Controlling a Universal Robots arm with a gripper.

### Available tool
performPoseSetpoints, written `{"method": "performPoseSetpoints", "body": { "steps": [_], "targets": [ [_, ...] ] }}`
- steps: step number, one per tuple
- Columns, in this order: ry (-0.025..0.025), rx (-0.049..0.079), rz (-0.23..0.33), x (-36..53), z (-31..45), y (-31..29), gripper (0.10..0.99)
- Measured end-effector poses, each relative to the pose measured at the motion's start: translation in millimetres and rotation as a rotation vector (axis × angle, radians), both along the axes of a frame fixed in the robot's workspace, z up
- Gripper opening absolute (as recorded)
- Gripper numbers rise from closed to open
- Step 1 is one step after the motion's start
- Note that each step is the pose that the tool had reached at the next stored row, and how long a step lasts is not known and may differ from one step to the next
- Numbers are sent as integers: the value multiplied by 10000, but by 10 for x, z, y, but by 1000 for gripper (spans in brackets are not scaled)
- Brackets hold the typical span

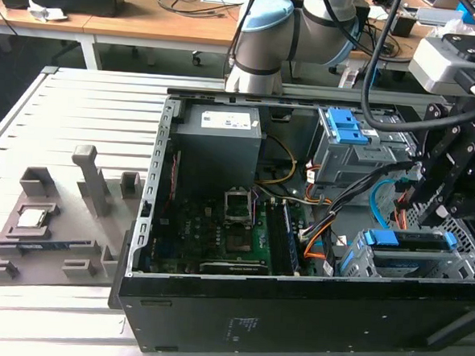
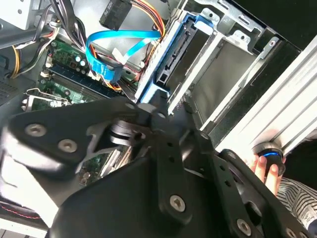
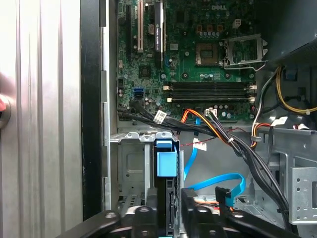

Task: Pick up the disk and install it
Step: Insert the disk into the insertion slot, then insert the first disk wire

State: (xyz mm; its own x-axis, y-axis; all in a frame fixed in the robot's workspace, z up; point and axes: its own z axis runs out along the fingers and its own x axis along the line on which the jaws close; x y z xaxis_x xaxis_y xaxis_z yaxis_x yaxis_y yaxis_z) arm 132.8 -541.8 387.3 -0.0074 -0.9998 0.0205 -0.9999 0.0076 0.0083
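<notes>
Starting at the exterior view's left, a CPU chip (image 1: 32,216) lies on a grey fixture (image 1: 72,248), and the motherboard (image 1: 218,233) occupies the case's middle. Rightward, the disk (image 1: 403,239) stands on edge in its metal bay (image 1: 468,258), with the gripper (image 3: 167,215) closing across its flat faces. It looks rigid, dense and shock-sensitive; hold it by the bracket and faces, never the connectors.

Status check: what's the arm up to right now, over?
Gripper: jaws closing on the disk. Disk on edge in the metal bay. Blue cable close alongside.
</notes>
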Motion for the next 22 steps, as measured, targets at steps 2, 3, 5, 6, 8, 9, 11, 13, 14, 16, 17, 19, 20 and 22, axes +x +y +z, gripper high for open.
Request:
{"method": "performPoseSetpoints", "body": {
  "steps": [2,3,5,6,8,9,11,13,14,16,17,19,20,22],
  "targets": [
    [1,0,0,0,-1,0,176],
    [1,0,0,0,-1,0,118],
    [1,0,0,0,-2,0,106],
    [1,0,0,0,-3,0,106],
    [0,0,0,0,-3,0,106],
    [0,0,0,0,-4,0,106],
    [0,1,0,0,-6,0,106],
    [0,1,0,4,-6,1,106],
    [0,-5,1,9,-6,1,106],
    [0,-11,1,17,-6,2,106],
    [0,-13,0,27,-6,2,106],
    [0,-18,1,74,-6,10,106],
    [1,-22,0,98,-6,16,106],
    [1,-50,0,224,-5,56,106]
  ]
}}
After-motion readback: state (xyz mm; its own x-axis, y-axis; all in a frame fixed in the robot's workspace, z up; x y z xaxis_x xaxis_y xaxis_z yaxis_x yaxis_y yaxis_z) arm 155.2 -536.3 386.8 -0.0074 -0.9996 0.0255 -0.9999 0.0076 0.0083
